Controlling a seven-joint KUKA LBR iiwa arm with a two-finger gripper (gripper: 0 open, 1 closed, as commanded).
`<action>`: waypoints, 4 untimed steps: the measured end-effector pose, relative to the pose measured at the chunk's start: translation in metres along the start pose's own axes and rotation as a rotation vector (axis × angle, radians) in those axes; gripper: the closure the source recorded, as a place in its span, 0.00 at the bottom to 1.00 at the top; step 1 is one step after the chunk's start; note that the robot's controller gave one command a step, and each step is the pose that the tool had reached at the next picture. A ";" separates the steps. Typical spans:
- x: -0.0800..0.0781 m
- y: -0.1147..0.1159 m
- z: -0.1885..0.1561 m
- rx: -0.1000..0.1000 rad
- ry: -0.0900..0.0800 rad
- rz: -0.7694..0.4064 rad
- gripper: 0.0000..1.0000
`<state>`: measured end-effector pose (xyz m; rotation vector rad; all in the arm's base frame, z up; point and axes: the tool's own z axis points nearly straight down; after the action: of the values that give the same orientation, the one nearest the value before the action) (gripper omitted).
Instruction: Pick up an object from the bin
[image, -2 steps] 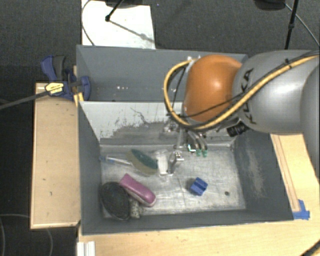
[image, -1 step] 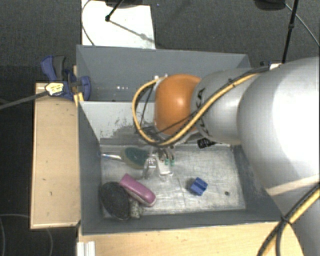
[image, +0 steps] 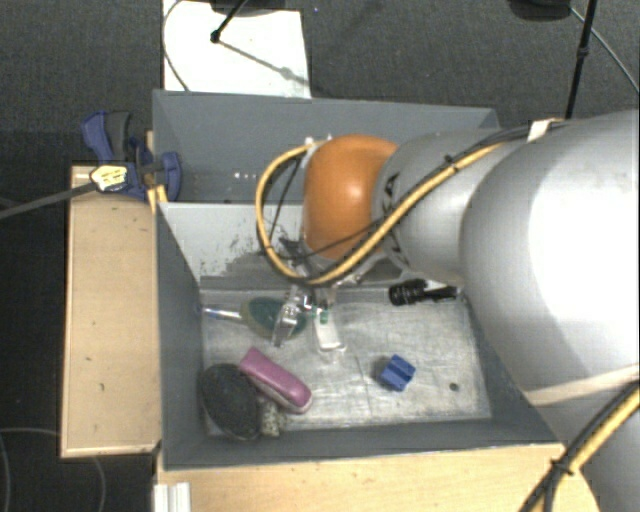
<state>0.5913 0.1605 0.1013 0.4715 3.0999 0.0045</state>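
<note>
Near the bin's (image: 180, 330) back wall, the spread end effector (image: 308, 328) hangs beside a dark-teal rounded thing (image: 262, 314).

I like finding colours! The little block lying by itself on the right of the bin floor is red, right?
Not red: the little block is blue. The camera view shows it lying by itself on the right of the bin floor.

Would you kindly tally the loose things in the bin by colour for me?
teal thing: 1
pink oblong thing: 1
dark grey round thing: 1
blue block: 1
black cylinder: 1
speckled grey-green thing: 1
Total: 6 that can be told apart
</note>
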 end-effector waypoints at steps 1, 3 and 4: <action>0.000 0.006 0.001 0.001 0.000 0.260 0.00; 0.037 0.085 0.030 0.008 -0.002 0.565 0.00; 0.038 0.087 0.030 0.005 0.002 0.561 1.00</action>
<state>0.5809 0.2549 0.0710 1.3130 2.8513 0.0001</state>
